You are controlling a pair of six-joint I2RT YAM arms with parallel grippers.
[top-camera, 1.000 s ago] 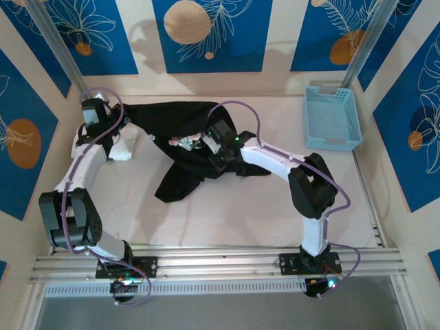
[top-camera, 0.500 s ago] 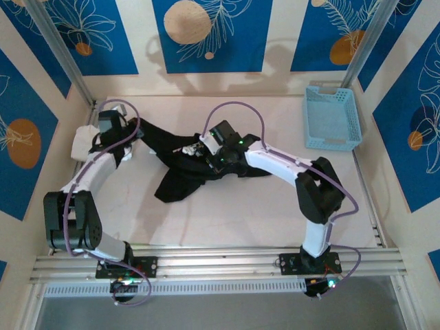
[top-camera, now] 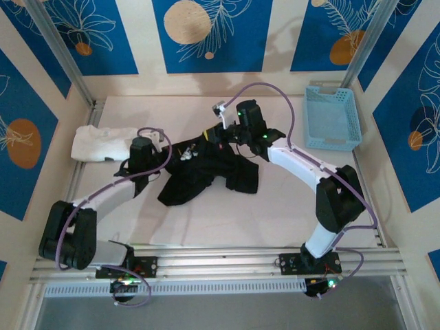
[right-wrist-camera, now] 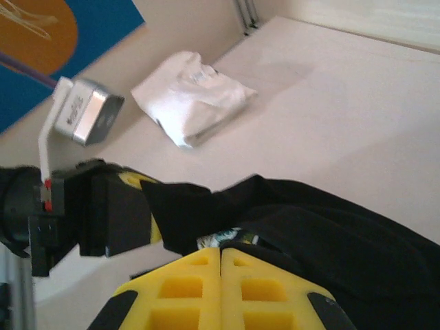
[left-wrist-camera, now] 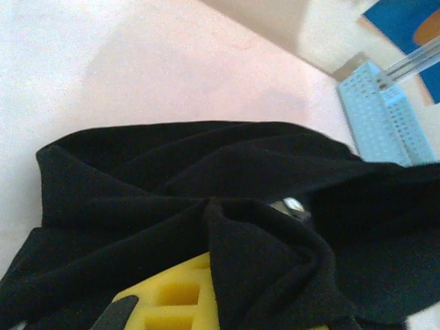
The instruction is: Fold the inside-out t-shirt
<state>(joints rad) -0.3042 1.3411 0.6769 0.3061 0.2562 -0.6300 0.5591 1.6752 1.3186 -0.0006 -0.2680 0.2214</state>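
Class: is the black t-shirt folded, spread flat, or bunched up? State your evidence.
Bunched up. The black t-shirt lies in an irregular, creased heap with no tidy edges.

Both arms reach inward, left pincer (top-camera: 177,155) and right pincer (right-wrist-camera: 220,256) clamped tight.

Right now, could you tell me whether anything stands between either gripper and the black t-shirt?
Nothing visible does. The left gripper and the right gripper are both shut on cloth of the black t-shirt near mid-table. The white t-shirt lies apart at the far left, the blue basket at the far right.
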